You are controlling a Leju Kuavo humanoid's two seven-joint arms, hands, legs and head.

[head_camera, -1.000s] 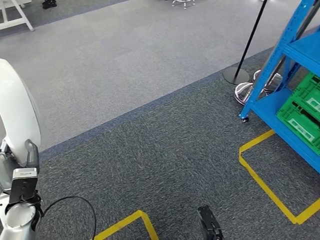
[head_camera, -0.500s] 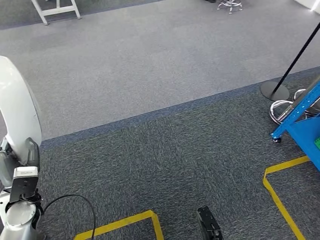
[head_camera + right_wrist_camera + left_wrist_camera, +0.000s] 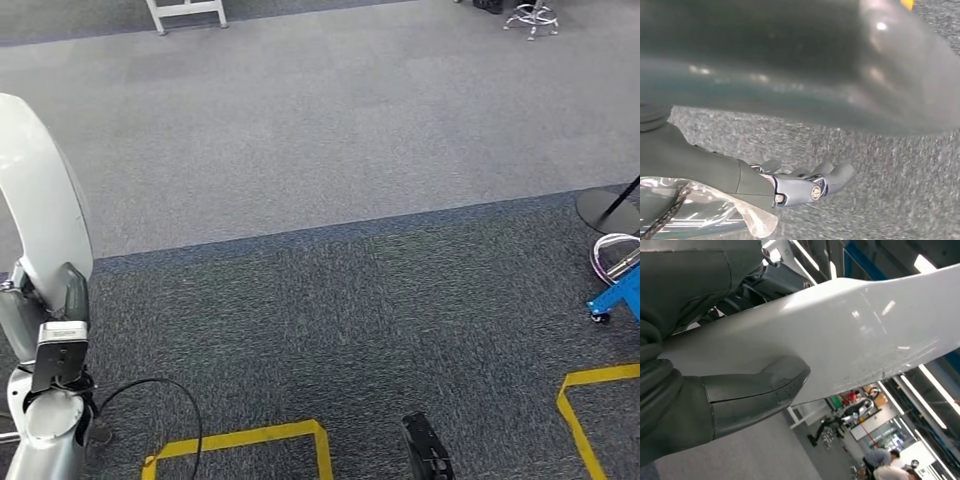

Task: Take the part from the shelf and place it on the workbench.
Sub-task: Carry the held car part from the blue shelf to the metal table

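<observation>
White glossy curved part [image 3: 41, 215] sits at the left edge of the head view, held up by the left hand [image 3: 66, 305], above the robot's silver left arm [image 3: 47, 435]. In the left wrist view the part [image 3: 851, 335] spans the picture as a long white panel with light scuffs; the grey thumb [image 3: 764, 387] presses flat against its underside and the dark fingers [image 3: 689, 275] wrap over the other face, so the left hand [image 3: 685, 365] grips the part between them. Part is off the shelf, carried over the floor.

Right hand [image 3: 806, 182] hangs over dark speckled carpet in the right wrist view; fingers [image 3: 828, 175] extended, nearly straight, only slightly apart, holding nothing. In the head view the dark tip of the right hand [image 3: 426, 450] shows at the bottom edge.

Floor: dark grey carpet [image 3: 362, 320] near the robot, lighter grey carpet [image 3: 340, 120] beyond it, a darker seam between them. Yellow tape [image 3: 249, 437] marks a box corner low centre; another yellow tape corner [image 3: 585, 395] is at the right. A blue shelf foot [image 3: 615, 300] shows at the right edge, with chrome hoops [image 3: 615, 255] and a round black stand base [image 3: 604, 210] just beside it. A black cable [image 3: 151, 400] loops off the left arm. White frame legs [image 3: 185, 12] stand at the top. No containers in sight. People [image 3: 881, 465] appear far off in the left wrist view, blurred.
</observation>
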